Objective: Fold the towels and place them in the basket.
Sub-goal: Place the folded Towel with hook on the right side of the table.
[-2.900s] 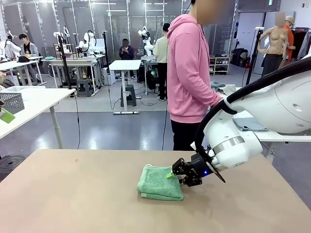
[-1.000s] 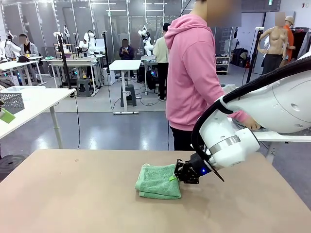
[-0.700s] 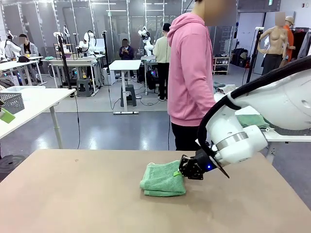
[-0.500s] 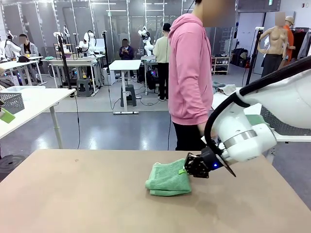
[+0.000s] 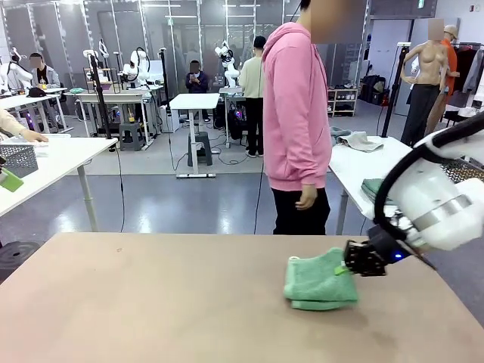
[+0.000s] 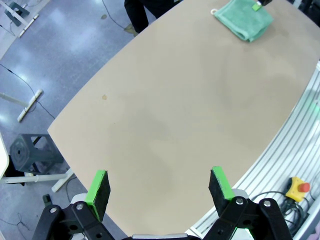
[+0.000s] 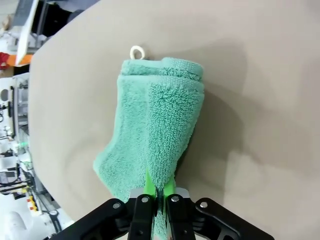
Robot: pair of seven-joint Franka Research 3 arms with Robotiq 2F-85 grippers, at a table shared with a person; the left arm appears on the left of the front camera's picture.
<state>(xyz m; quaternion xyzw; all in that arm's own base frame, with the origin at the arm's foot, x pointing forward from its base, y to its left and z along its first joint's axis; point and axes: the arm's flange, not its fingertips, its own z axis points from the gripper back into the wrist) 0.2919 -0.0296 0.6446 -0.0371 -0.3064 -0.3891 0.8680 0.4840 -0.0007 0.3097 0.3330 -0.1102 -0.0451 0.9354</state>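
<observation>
My right jaws are pinching the green towel (image 5: 321,281) on the counter (image 5: 151,302). My left jaws are gaping wide.

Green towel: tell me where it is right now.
In the front view the folded green towel is at the right side of the table, its right edge clamped in the jaws of the right gripper, near the person in pink.

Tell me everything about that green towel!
The green towel is fluffy mint terry cloth, folded into a thick bundle with its layered edges showing. A small white loop sticks out at one corner. It lies on the tan table, toward the robot's right side, and the right end effector is shut on one edge.
</observation>
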